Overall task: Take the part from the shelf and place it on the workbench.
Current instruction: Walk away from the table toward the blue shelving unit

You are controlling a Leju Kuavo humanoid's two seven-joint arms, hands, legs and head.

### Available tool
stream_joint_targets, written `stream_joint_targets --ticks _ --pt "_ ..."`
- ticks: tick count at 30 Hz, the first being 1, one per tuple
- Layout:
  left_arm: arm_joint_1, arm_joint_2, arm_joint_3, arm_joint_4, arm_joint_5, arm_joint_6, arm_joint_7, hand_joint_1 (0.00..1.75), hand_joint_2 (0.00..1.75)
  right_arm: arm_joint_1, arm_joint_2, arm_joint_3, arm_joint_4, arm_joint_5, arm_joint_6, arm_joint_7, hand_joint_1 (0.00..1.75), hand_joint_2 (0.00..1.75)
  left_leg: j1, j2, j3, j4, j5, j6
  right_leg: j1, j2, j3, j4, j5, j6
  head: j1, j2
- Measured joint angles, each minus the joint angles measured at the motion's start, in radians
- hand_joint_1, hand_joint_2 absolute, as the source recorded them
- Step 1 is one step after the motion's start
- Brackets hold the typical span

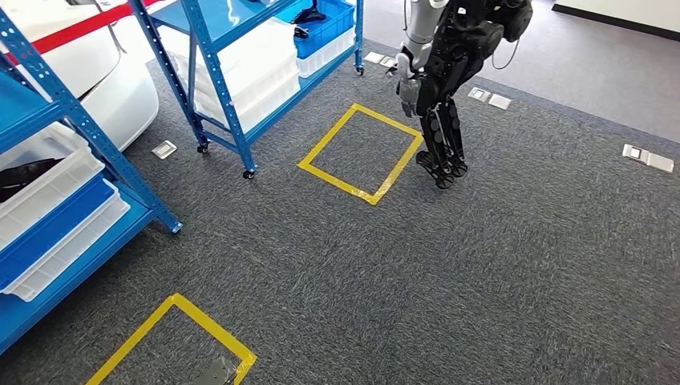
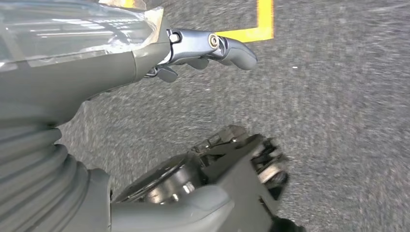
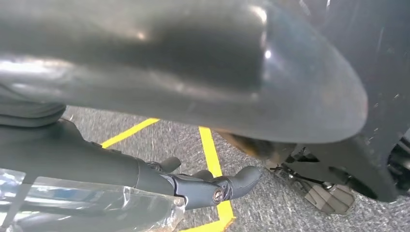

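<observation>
I count two blue shelves (image 1: 204, 56), two yellow tape squares (image 1: 360, 152), one other robot (image 1: 449, 72), two blue bins (image 1: 325, 24), seven floor plates (image 1: 163, 149).

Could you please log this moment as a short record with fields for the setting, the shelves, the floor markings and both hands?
setting: grey carpet floor, another humanoid robot standing beyond the far yellow square
shelves: blue shelf at left holding white and blue trays; second blue shelf on wheels behind it
floor markings: yellow tape square mid-floor; nearer yellow tape square at the bottom
left hand: left hand hanging over the carpet, holding nothing
right hand: right hand hanging over the carpet, holding nothing
task state: no part held yet
</observation>
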Motion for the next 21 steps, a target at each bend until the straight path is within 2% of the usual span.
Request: stream_joint_targets --ticks 1,3,4,5,6,8,9,10,11,12,13,14,15,16,17,18,19,20,21 --pt "0.001 0.0 0.005 0.0 0.001 -0.003 0.0 0.0 1.75 -0.001 0.0 0.0 0.0 0.001 0.0 -0.002 0.0 0.0 0.0 0.008 0.024 -0.045 0.028 0.001 0.0 -0.012 0.002 0.0 -0.002 0.0 0.0 0.0" --pt "-0.001 -0.001 0.017 0.001 0.004 -0.01 -0.002 0.0 1.75 -0.003 0.001 0.0 0.0 0.004 -0.001 -0.006 0.0 0.0 -0.003 0.059 0.097 -0.179 0.085 0.006 0.005 -0.035 0.008 0.001 -0.008 0.005 -0.001 0.0" --pt "-0.003 -0.002 0.022 0.001 0.005 -0.013 -0.003 0.0 1.75 -0.004 0.001 0.0 0.0 0.005 -0.002 -0.007 0.0 0.0 -0.006 0.08 0.123 -0.229 0.1 0.01 0.009 -0.044 0.009 0.001 -0.011 0.009 0.0 0.0" --pt "-0.006 -0.004 0.026 0.001 0.006 -0.015 -0.004 0.0 1.75 -0.004 0.0 0.0 0.0 0.007 -0.002 -0.007 0.0 0.0 -0.008 0.095 0.136 -0.254 0.104 0.013 0.014 -0.051 0.011 0.002 -0.014 0.013 0.001 0.0" --pt "-0.007 -0.005 0.029 0.002 0.007 -0.016 -0.005 0.0 1.31 -0.004 0.0 0.0 0.0 0.007 -0.002 -0.007 0.0 0.0 -0.011 0.091 0.137 -0.259 0.102 0.016 0.017 -0.059 0.013 0.001 -0.017 0.017 0.003 0.0" --pt "-0.006 -0.008 0.035 0.003 0.008 -0.017 -0.006 0.0 0.44 -0.008 -0.001 0.0 0.0 0.008 -0.003 -0.007 0.0 0.0 -0.014 0.067 0.133 -0.261 0.104 0.024 0.02 -0.079 0.022 -0.002 -0.019 0.023 0.006 0.0" --pt "-0.003 -0.011 0.038 0.003 0.012 -0.02 -0.008 0.0 0.0 -0.011 -0.001 0.0 0.0 0.008 -0.003 -0.007 0.0 0.0 -0.013 0.054 0.133 -0.265 0.107 0.031 0.018 -0.076 0.023 0.001 -0.023 0.028 0.006 0.0" --pt "-0.001 -0.014 0.042 0.004 0.016 -0.024 -0.01 0.0 0.0 -0.012 -0.002 0.0 -0.001 0.009 -0.004 -0.007 0.0 0.0 -0.011 0.04 0.134 -0.269 0.111 0.038 0.017 -0.056 0.019 0.015 -0.033 0.032 0.006 0.0" --pt "-0.001 -0.019 0.048 0.004 0.023 -0.029 -0.014 0.0 0.0 -0.013 -0.002 0.0 -0.001 0.01 -0.004 -0.007 0.0 0.0 -0.009 0.027 0.134 -0.272 0.116 0.046 0.015 -0.024 0.003 0.05 -0.053 0.032 0.007 0.0" --pt "-0.002 -0.024 0.054 0.004 0.03 -0.035 -0.017 0.0 0.0 -0.012 -0.002 0.001 -0.001 0.011 -0.004 -0.007 0.0 0.0 -0.006 0.014 0.133 -0.273 0.119 0.051 0.011 0.014 -0.023 0.104 -0.079 0.03 0.008 0.0" --pt "-0.003 -0.028 0.059 0.003 0.035 -0.041 -0.019 0.0 0.0 -0.01 -0.002 0.001 0.0 0.012 -0.004 -0.008 0.0 0.0 -0.006 -0.002 0.131 -0.273 0.12 0.054 0.01 0.041 -0.057 0.172 -0.108 0.026 0.009 0.0" --pt "-0.003 -0.033 0.064 0.002 0.038 -0.045 -0.02 0.0 0.0 -0.008 -0.002 0.001 0.0 0.014 -0.004 -0.008 0.0 0.0 -0.006 -0.019 0.13 -0.273 0.121 0.055 0.009 0.055 -0.09 0.237 -0.131 0.025 0.01 0.0" --pt "0.0 -0.036 0.066 0.0 0.038 -0.047 -0.021 0.0 0.0 -0.006 -0.003 0.001 0.0 0.015 -0.004 -0.008 0.0 0.0 -0.006 -0.036 0.13 -0.273 0.121 0.056 0.009 0.062 -0.112 0.276 -0.139 0.028 0.01 0.0" --pt "0.003 -0.039 0.068 -0.001 0.034 -0.045 -0.021 0.0 0.0 -0.004 -0.003 0.001 0.0 0.015 -0.004 -0.008 0.0 0.0 -0.006 -0.053 0.13 -0.273 0.122 0.056 0.009 0.065 -0.118 0.28 -0.13 0.035 0.01 0.0" --pt "0.006 -0.041 0.069 -0.003 0.028 -0.039 -0.021 0.0 0.0 -0.004 -0.004 0.001 0.0 0.016 -0.005 -0.008 0.0 0.0 -0.006 -0.069 0.131 -0.272 0.122 0.055 0.007 0.07 -0.104 0.243 -0.105 0.044 0.01 0.0" --pt "0.008 -0.044 0.072 -0.005 0.022 -0.029 -0.021 0.0 0.0 -0.004 -0.004 0.001 0.0 0.016 -0.006 -0.007 0.0 0.0 -0.006 -0.085 0.132 -0.272 0.123 0.053 0.004 0.082 -0.076 0.177 -0.072 0.052 0.011 0.0" --pt "0.008 -0.048 0.076 -0.006 0.019 -0.015 -0.021 0.0 0.0 -0.004 0.002 0.001 0.0 0.017 -0.01 0.0 0.0 0.0 -0.007 -0.099 0.133 -0.271 0.123 0.05 0.002 0.104 -0.048 0.107 -0.041 0.057 0.011 0.0" --pt "0.006 -0.055 0.083 -0.007 0.018 0.0 -0.02 0.0 0.0 -0.005 0.014 0.002 0.0 0.02 -0.023 0.015 0.0 0.0 -0.008 -0.112 0.132 -0.27 0.123 0.044 0.0 0.121 -0.027 0.052 -0.018 0.056 0.011 0.0" --pt "0.005 -0.063 0.092 -0.009 0.017 0.015 -0.018 0.0 0.0 -0.006 0.036 0.002 0.0 0.023 -0.041 0.041 0.0 0.0 -0.008 -0.122 0.13 -0.269 0.123 0.038 0.001 0.134 -0.016 0.02 -0.006 0.051 0.012 0.0"
